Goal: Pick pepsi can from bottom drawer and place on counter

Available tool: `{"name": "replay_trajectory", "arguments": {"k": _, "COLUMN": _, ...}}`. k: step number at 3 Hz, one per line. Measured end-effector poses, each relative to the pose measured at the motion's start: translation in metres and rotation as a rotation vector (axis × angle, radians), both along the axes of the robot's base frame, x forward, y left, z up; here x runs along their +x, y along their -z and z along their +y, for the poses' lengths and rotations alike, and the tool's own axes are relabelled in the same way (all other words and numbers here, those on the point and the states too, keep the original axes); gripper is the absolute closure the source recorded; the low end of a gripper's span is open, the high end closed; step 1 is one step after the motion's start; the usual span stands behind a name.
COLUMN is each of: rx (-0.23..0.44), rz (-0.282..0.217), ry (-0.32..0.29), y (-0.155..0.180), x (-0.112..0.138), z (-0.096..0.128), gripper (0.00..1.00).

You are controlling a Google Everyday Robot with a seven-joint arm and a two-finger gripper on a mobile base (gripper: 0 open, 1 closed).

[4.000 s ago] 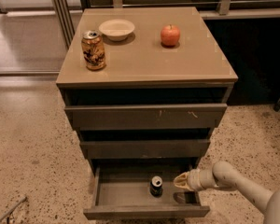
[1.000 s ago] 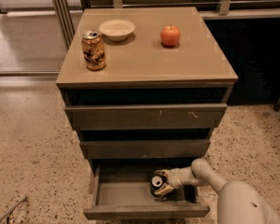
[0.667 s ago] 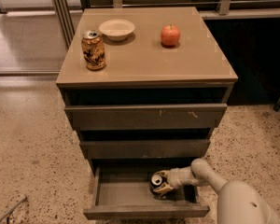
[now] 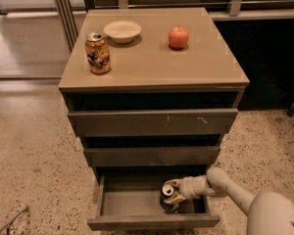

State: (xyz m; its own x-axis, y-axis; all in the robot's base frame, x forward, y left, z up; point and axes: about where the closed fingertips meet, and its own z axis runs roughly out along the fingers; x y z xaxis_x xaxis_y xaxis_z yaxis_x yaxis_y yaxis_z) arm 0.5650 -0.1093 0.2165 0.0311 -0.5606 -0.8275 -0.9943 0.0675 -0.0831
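Note:
The bottom drawer [image 4: 127, 199] is pulled open at the foot of the cabinet. The pepsi can [image 4: 167, 196], dark with a silver top, stands inside it toward the right. My gripper [image 4: 169, 192] reaches in from the right, its pale fingers [image 4: 173, 199] on either side of the can's top. The counter [image 4: 152, 58] is the tan top of the cabinet above.
On the counter stand a gold-orange can [image 4: 97, 53], a white bowl [image 4: 122, 31] and a red apple [image 4: 178, 37]. Two upper drawers [image 4: 152, 123] are pushed in. Speckled floor surrounds the cabinet; a dark wall and railing lie behind.
Over four seconds my gripper moved left inside the drawer from beside the can to around it. In the last second it has moved.

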Motion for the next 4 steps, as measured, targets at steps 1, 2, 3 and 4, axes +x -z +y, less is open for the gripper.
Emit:
{"name": "replay_trajectory", "arguments": {"k": 1, "rx": -0.020, "rz": -0.026, "ry": 0.041, "y": -0.062, "x": -0.009, "z": -0.018, "gripper": 1.00}}
{"name": "replay_trajectory", "arguments": {"k": 2, "rx": -0.048, "rz": -0.005, "ry": 0.091, "y": -0.137, "x": -0.021, "z": -0.027, "gripper": 1.00}}
{"name": "replay_trajectory", "arguments": {"k": 3, "rx": -0.075, "rz": 0.078, "ry": 0.104, "y": -0.207, "x": -0.046, "z": -0.011, "gripper": 1.00}}
{"name": "replay_trajectory", "arguments": {"k": 4, "rx": -0.112, "rz": 0.063, "ry": 0.112, "y": -0.239, "x": -0.043, "z": -0.015, "gripper": 1.00}}
